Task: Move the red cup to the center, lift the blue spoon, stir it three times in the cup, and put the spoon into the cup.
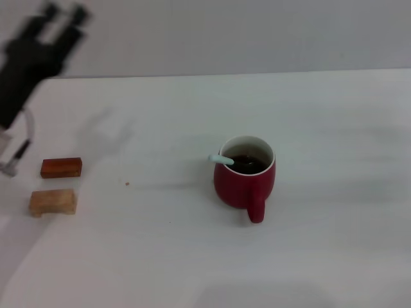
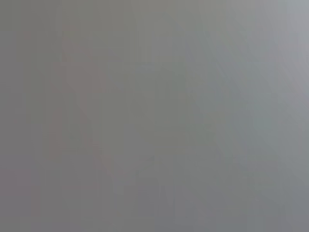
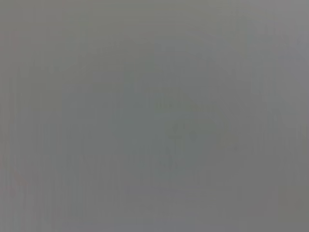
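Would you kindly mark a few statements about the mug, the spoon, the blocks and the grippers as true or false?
1. The blue spoon rests in the red cup, handle over the rim. True.
2. The cup lies on its side. False: it stands upright on the table.
3. The left gripper holds the spoon. False: it is raised at the far left, away from the cup.
4. Two wooden blocks, the reddish block and the pale block, lie left of the cup. True.
5. The right gripper is over the cup. False: it is not in view.
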`<move>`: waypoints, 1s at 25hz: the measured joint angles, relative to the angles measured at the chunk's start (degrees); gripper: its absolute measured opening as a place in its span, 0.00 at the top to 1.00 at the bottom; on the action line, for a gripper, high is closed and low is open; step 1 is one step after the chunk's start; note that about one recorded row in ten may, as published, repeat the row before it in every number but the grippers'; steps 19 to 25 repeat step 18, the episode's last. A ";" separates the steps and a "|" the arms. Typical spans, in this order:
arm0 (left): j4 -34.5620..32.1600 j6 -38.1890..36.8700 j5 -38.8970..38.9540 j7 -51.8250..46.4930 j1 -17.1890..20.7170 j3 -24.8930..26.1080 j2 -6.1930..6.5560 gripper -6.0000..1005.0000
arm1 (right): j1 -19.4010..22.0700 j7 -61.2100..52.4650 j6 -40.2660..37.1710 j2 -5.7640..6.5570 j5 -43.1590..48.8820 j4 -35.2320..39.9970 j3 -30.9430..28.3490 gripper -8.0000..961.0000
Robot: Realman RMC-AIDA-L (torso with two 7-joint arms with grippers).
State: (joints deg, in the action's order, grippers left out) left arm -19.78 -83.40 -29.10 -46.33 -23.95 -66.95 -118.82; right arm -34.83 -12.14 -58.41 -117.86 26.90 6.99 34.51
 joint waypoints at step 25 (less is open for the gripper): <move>17.11 -11.88 13.05 32.63 4.56 4.51 0.19 0.34 | -0.79 0.34 -1.78 -0.76 -0.28 3.17 -0.04 0.52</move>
